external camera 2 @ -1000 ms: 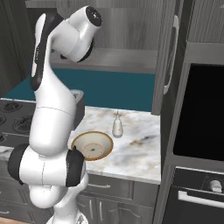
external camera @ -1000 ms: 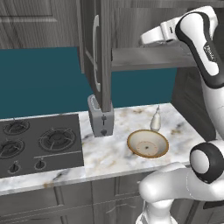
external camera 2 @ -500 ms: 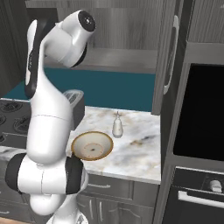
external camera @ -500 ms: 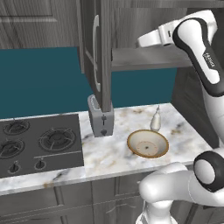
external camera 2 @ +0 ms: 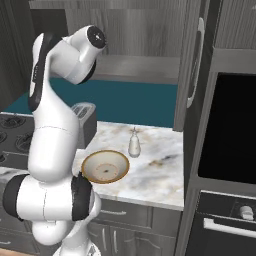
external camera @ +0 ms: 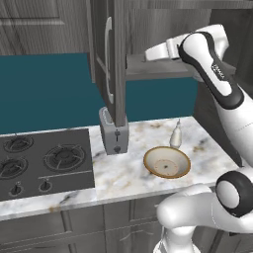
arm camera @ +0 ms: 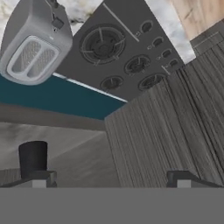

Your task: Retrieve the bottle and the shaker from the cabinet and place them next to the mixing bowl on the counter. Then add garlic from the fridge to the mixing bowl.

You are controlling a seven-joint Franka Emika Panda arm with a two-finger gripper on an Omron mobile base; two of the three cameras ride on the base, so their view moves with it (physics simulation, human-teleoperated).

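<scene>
A small pale bottle [external camera: 176, 134] [external camera 2: 134, 144] stands upright on the marble counter just behind the tan mixing bowl [external camera: 167, 162] [external camera 2: 105, 166]. My arm reaches up into the open wall cabinet. In the hand view my gripper [arm camera: 109, 179] is open, with nothing between its fingers. A dark cylindrical shaker [arm camera: 33, 158] stands on the grey cabinet shelf, just beyond my left fingertip [arm camera: 38, 179] and off to the side of the gap. The garlic and the fridge are out of view.
The open cabinet door [external camera: 111, 54] [external camera 2: 192, 65] hangs over the counter. A grey toaster [external camera: 114, 131] [external camera 2: 85, 117] [arm camera: 33, 43] stands left of the bowl, beside the black stove [external camera: 44, 160] [arm camera: 118, 48]. A dark built-in oven [external camera 2: 230, 130] closes off the counter's right end.
My arm has swung its hand leftward and down toward the shelf. The gripper has stayed open, and the bottle and bowl have not moved.
</scene>
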